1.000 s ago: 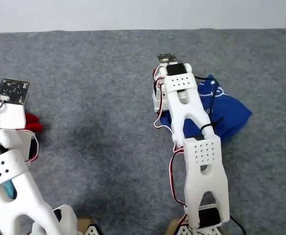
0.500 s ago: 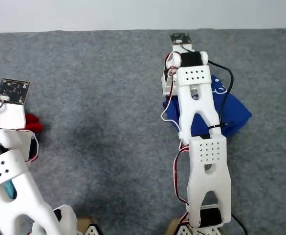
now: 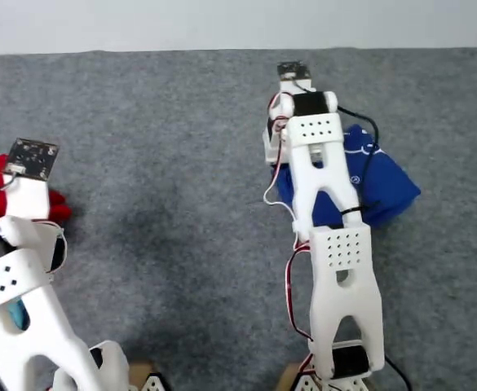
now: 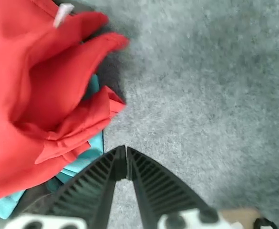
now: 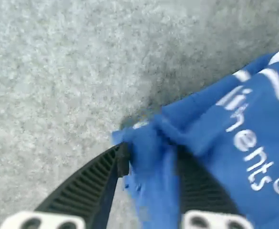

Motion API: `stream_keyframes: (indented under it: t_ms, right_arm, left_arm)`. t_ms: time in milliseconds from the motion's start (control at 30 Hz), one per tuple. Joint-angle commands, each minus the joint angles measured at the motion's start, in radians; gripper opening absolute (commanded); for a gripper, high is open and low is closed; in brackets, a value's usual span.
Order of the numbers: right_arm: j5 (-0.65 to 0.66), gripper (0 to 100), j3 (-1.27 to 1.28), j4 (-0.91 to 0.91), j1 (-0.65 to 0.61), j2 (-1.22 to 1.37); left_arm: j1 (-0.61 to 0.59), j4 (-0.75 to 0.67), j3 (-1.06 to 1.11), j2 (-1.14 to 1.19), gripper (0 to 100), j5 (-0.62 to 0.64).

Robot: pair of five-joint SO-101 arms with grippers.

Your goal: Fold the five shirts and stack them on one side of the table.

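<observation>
The right arm reached farther out, then came slightly nearer. Right fingers (image 5: 91,183) are parted at one blue shirt (image 3: 389,183), partly hidden under the arm, on the right. Left fingers (image 4: 91,186) are closed and empty beside one red shirt (image 4: 34,95) lying over one teal shirt (image 4: 84,162), both cut off at the tabletop's (image 3: 165,147) left edge.

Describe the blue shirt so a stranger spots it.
On the right half of the grey table, beneath the right arm, lies the blue shirt, crumpled, with white print. It is the only blue cloth; the red shirt sits at the left edge.

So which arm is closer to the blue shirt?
The right one. Its fingers are parted at the edge of the blue shirt. The left arm's fingers sit shut beside the red shirt, far across the table.
</observation>
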Motion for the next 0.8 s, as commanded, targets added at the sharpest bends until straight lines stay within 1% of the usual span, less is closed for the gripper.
stream_keyframes:
  t_ms: [0, 133, 433, 633, 767]
  right_arm:
    - [0.011, 33.9, -0.037, 0.053, -0.03, -0.074]
    - [0.011, 29.8, -0.086, 0.102, -0.039, -0.142]
    - [0.014, 12.5, -0.1, 0.104, -0.019, -0.185]
    - [0.012, 1.7, -0.091, 0.093, -0.022, -0.058]
    - [0.011, 1.3, -0.097, 0.09, -0.044, 0.038]
  left_arm:
    - [-0.006, -0.014, 0.001, -0.02, 1, -0.015]
    - [-0.006, -0.015, -0.004, -0.02, 1, -0.015]
    - [-0.002, -0.015, -0.002, -0.02, 1, -0.014]
    - [0.0, -0.015, 0.002, -0.02, 1, -0.012]
    - [-0.002, -0.015, 0.002, -0.02, 1, -0.012]
